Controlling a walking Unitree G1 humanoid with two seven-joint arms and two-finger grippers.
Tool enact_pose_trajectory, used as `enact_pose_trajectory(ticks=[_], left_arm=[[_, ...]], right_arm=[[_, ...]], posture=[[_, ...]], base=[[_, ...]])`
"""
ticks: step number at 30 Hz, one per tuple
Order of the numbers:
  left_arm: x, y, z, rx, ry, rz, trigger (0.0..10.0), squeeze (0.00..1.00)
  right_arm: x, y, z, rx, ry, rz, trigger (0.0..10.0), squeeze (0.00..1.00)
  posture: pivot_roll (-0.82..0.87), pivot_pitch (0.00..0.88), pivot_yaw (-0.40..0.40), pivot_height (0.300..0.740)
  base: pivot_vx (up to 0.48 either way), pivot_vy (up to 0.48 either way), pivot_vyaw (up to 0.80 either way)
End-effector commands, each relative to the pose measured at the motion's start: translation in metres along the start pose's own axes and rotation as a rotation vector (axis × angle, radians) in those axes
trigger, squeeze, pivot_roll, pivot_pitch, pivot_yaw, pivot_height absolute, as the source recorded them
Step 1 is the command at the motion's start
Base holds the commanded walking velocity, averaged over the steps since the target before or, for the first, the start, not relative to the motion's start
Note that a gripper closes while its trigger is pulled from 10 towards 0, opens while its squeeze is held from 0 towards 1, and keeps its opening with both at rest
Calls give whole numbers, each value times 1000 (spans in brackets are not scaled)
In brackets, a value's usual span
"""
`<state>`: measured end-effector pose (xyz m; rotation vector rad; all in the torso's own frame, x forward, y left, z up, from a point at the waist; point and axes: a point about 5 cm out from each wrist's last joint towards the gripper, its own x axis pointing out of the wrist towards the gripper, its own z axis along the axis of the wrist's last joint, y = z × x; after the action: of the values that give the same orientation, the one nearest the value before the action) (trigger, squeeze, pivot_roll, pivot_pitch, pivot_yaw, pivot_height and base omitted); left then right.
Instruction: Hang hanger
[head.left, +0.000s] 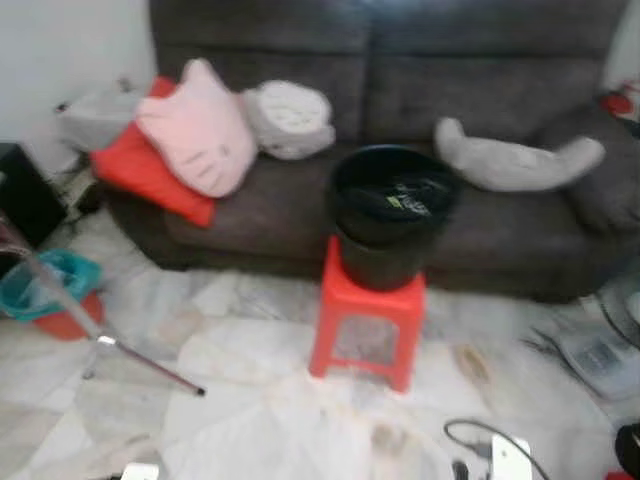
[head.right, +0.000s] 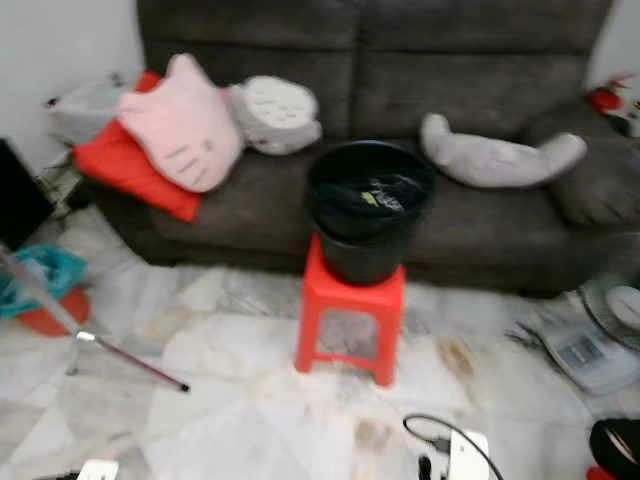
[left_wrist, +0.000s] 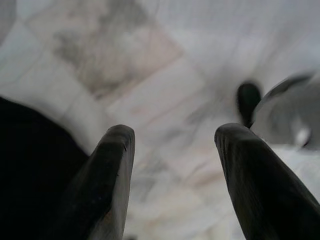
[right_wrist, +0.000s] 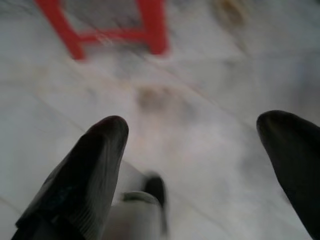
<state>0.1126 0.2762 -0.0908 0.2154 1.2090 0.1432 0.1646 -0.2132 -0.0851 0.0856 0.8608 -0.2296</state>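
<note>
Left tool (left_wrist: 172, 137) hangs over marble floor (left_wrist: 165, 75), fingers apart, holding nothing; right tool (right_wrist: 192, 127) likewise spread above floor near the red stool (head.left: 366, 325); a black bucket (head.left: 392, 212) sits on the stool before the sofa (head.left: 480, 70); hanger cannot be made out.

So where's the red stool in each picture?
Left eye view: red stool, centre, under the black bucket.
Right eye view: stool, centre, slightly further left.
Left wrist view: not in it.
Right wrist view: stool legs at the top edge.
Shared landmark: the marble floor.
</note>
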Motion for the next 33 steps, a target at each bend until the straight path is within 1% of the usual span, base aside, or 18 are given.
enact_pose_trajectory(ticks=[1, 9, 15, 18, 24, 27, 31, 32, 33], left_arm=[[1, -6, 13, -2, -39, -17, 10000, 0], [1, -7, 13, -10, -41, -19, 10000, 0], [1, -7, 14, -10, -41, -18, 10000, 0], [2, -6, 14, -7, -42, -18, 10000, 0], [2, -6, 15, -11, -41, -13, 10000, 0], [2, -6, 15, -5, -42, -14, 10000, 0], [2, -5, 15, -2, -42, -11, 10000, 0], [2, -5, 16, 0, -42, -10, 10000, 0], [2, -5, 16, 2, -42, -10, 10000, 0]], right_arm=[[-2, -12, -4, -5, 9, -32, 10000, 0], [-1, -11, 2, -4, -13, -36, 10000, 0], [-1, -11, 2, 14, -16, -40, 10000, 0], [0, -10, 3, 24, -16, -39, 10000, 0], [0, -9, 4, 15, -18, -34, 10000, 0], [0, -9, 6, 19, -34, -36, 10000, 0], [3, -6, 20, -24, -99, -16, 10000, 0], [4, -5, 27, -44, -125, -9, 10000, 0], [5, -4, 39, -86, -177, 2, 10000, 0]], posture=[[-65, 0, 13, 719], [-67, 0, 14, 719], [-75, 0, 17, 719], [-74, 0, 19, 719], [-72, 0, 19, 719], [-74, 0, 21, 719], [-81, 0, 27, 719], [-84, 0, 29, 719], [-85, 0, 29, 719]], base=[[368, 0, 0], [367, 0, 0], [368, 0, 0], [369, 0, -729], [348, 0, -725], [87, 0, 0], [0, 0, 0], [0, 0, 0], [0, 0, 0]])
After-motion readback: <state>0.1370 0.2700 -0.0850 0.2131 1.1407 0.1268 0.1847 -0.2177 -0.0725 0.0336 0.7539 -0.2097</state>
